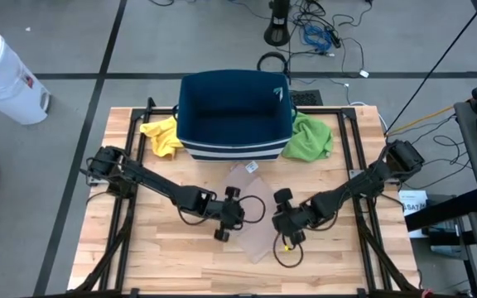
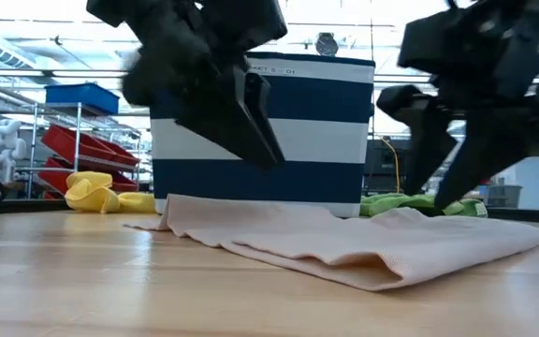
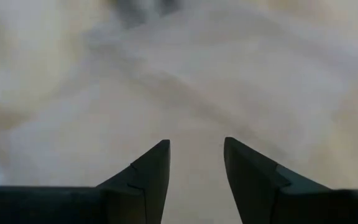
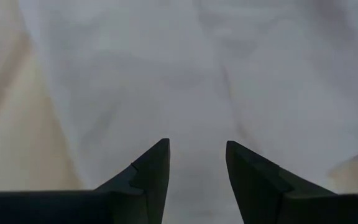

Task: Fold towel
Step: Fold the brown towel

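Between the two grippers, a beige towel (image 1: 253, 211) lies on the wooden table (image 1: 164, 257), just in front of a navy striped bin (image 1: 234, 116). Its long axis runs from the bin toward the table's front edge, slightly slanted. The left gripper (image 1: 232, 213) hovers over the towel's left edge and the right gripper (image 1: 281, 217) over its right edge, about equally near. Each wrist camera shows two dark fingers parted with cloth directly below and nothing held. From table height the towel (image 2: 344, 239) looks already doubled, with a soft fold at its front, and both grippers hang just above it. A fold across the long axis likely comes next. Yellow cloth (image 1: 161, 135) and green cloth (image 1: 310, 136) sit beside the bin
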Controlling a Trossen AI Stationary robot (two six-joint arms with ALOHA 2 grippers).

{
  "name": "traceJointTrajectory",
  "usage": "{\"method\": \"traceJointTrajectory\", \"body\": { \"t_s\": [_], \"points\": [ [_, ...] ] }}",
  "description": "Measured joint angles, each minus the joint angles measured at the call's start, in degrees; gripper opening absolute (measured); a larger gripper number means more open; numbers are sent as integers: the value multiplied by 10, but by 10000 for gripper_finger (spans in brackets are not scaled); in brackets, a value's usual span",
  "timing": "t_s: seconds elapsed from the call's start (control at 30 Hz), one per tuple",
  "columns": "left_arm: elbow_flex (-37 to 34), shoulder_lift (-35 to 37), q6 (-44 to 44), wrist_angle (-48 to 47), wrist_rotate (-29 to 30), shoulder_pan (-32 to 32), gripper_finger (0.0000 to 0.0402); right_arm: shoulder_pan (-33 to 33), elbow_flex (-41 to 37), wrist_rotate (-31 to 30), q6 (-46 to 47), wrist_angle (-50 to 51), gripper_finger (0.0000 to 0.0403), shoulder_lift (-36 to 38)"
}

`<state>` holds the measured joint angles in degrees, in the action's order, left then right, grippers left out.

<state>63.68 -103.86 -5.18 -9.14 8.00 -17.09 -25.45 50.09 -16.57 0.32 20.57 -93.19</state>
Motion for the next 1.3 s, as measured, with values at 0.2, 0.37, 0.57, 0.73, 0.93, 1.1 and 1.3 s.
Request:
{"method": "traceJointTrajectory", "body": {
  "t_s": [0.2,0.37,0.57,0.73,0.93,1.1,1.3],
  "points": [
    [0,-2,93,40,-62,-7,158,42,0,27,-56,-1,146,0],
    [1,-5,138,67,-65,-13,158,73,0,76,-94,-6,146,0],
    [1,-19,154,52,-38,-12,158,97,0,88,-121,-12,146,0],
    [1,-14,167,18,50,-12,158,101,0,94,-131,-21,146,0],
    [2,-11,169,-21,138,-12,158,109,0,55,-164,-55,146,0],
    [2,-11,188,-71,162,-12,158,135,0,48,-190,-90,146,0],
    [2,-10,218,-107,164,-12,158,174,0,55,-225,-127,146,0]
  ]
}}
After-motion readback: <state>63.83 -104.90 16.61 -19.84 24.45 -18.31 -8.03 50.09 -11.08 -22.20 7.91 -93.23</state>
